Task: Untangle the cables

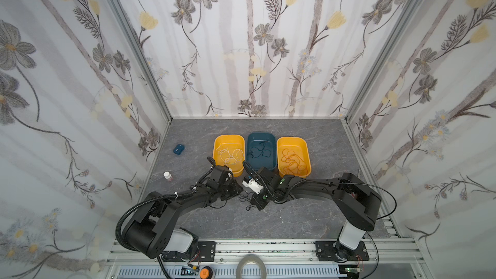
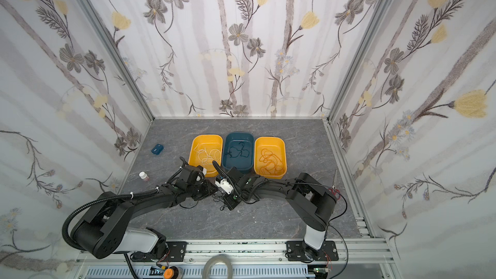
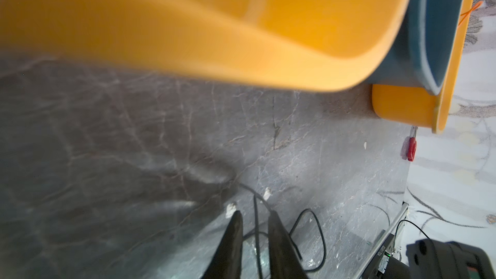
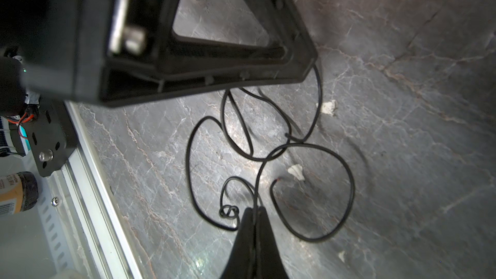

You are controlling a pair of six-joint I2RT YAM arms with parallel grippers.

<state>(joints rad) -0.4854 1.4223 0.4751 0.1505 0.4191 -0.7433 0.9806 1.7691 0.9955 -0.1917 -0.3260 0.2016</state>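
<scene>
Several loose loops of a black cable point(image 4: 306, 146) lie on the grey table between the two arms, also seen in a top view point(image 1: 243, 199). My right gripper point(image 4: 255, 209) is shut on one strand of it, beside a small knot point(image 4: 228, 211). My left gripper point(image 3: 255, 214) stands narrowly open, with a black strand point(image 3: 256, 226) running through the gap, not pinched. White cable point(image 1: 230, 154) lies in the left yellow bin point(image 1: 218, 140). Another black cable point(image 1: 259, 151) is in the blue bin point(image 1: 273, 140), and orange cable point(image 1: 292, 161) in the right yellow bin point(image 1: 306, 146).
A small blue box point(image 1: 179, 148) and a white bottle point(image 1: 167, 176) sit on the table's left side. A red-handled tool point(image 3: 410, 148) lies at the right wall. White crumbs point(image 4: 328, 107) dot the table near the cable. The front rail point(image 1: 268, 248) borders the near edge.
</scene>
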